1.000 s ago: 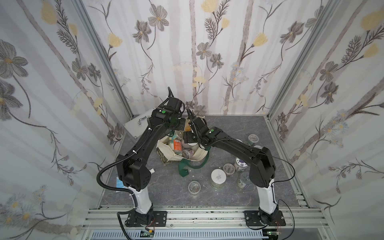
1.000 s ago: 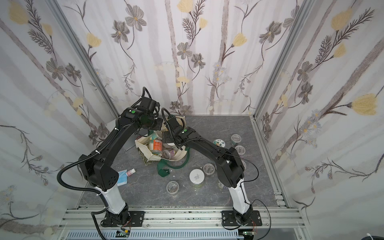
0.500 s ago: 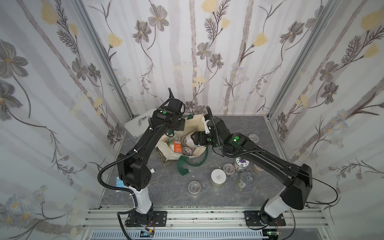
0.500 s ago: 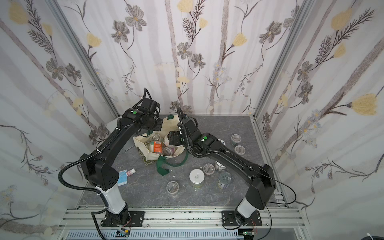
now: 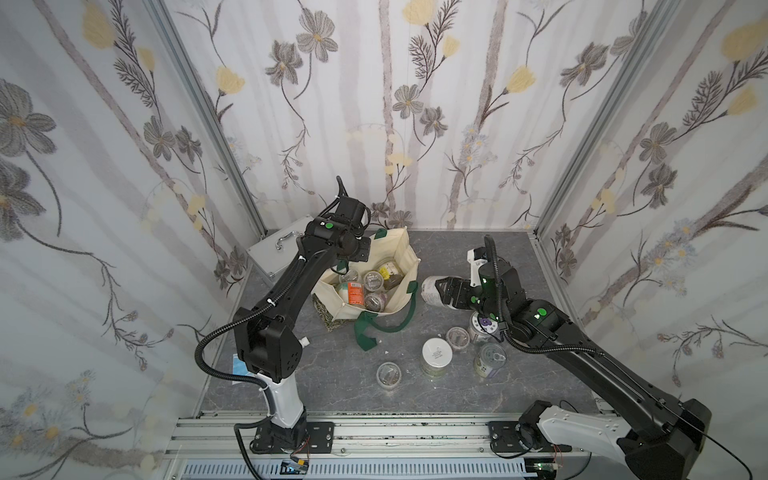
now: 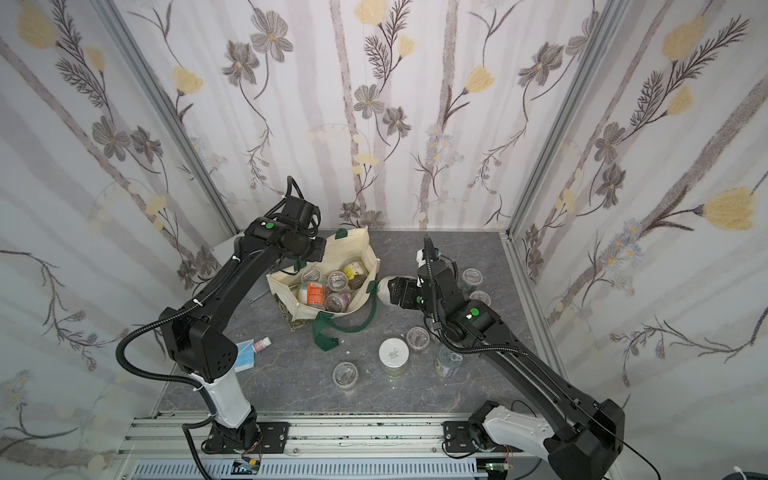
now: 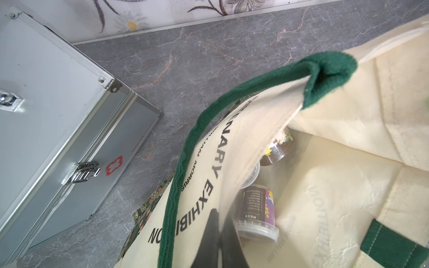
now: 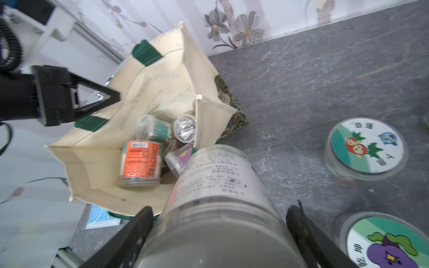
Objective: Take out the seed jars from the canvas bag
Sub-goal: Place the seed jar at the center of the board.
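The cream canvas bag (image 5: 397, 245) (image 6: 359, 249) stands open at the back of the table with several seed jars inside, among them an orange-labelled one (image 8: 140, 162) (image 5: 353, 291). My left gripper (image 7: 219, 232) (image 8: 117, 96) is shut on the bag's rim (image 7: 255, 120) beside a green handle, holding the mouth open. To the right of the bag my right gripper (image 8: 221, 208) (image 5: 440, 291) is shut on a white-labelled seed jar (image 8: 220, 181) (image 6: 384, 291), which lies sideways above the table. More jars stand on the table, such as a white-lidded one (image 5: 436, 355).
A silver metal case (image 5: 276, 253) (image 7: 53, 116) lies left of the bag against the wall. A green handle loop (image 5: 365, 332) trails in front of the bag. A blue packet (image 6: 245, 353) and a small pink-capped bottle (image 6: 262, 344) lie by the left arm's base.
My right gripper has come out of the bag with the white-labelled jar and swung right, away from the bag. The left gripper has stayed at the bag's rim.
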Motion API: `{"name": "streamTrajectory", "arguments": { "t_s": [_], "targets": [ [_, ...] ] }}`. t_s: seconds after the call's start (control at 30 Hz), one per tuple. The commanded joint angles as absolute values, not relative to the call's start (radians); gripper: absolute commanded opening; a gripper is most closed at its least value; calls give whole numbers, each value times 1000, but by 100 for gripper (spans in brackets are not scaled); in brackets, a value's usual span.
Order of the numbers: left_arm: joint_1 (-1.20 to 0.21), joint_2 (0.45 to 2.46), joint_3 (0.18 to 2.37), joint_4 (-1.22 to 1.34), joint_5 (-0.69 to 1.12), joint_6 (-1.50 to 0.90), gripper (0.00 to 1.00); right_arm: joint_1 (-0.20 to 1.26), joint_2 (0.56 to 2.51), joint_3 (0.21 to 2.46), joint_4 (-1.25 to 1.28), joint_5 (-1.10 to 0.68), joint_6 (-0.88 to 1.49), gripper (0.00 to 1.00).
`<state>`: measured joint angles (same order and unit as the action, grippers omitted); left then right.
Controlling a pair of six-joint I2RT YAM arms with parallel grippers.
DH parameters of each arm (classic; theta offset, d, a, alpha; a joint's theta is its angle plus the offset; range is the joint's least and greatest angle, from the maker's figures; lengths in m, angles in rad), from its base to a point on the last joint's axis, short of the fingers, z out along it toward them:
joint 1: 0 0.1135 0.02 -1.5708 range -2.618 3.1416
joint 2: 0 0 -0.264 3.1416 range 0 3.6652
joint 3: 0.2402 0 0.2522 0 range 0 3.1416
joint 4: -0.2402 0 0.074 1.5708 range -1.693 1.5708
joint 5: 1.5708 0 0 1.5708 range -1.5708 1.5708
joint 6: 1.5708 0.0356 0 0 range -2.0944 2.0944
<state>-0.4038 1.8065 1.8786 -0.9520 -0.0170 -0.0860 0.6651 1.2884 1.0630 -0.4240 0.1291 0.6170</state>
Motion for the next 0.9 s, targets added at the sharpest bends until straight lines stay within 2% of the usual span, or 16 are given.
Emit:
{"name": "streamTrajectory", "arguments": {
  "t_s": [0.0,0.4,0.67,0.83,0.87],
  "targets": [
    [-408,1777,1862,-920,7,-93,0,633,1324,1067,-433,140,615,75],
    [-465,1687,1785,-842,-48,-58,0,611,1722,1270,-554,240,537,76],
    [-469,1701,1786,-845,-51,-55,0,605,1862,1299,-577,275,522,78],
    [-470,1710,1787,-848,-55,-51,0,603,1859,1292,-581,263,518,100],
    [-471,1709,1787,-847,-56,-51,0,604,1845,1290,-583,262,518,100]
  ]
}}
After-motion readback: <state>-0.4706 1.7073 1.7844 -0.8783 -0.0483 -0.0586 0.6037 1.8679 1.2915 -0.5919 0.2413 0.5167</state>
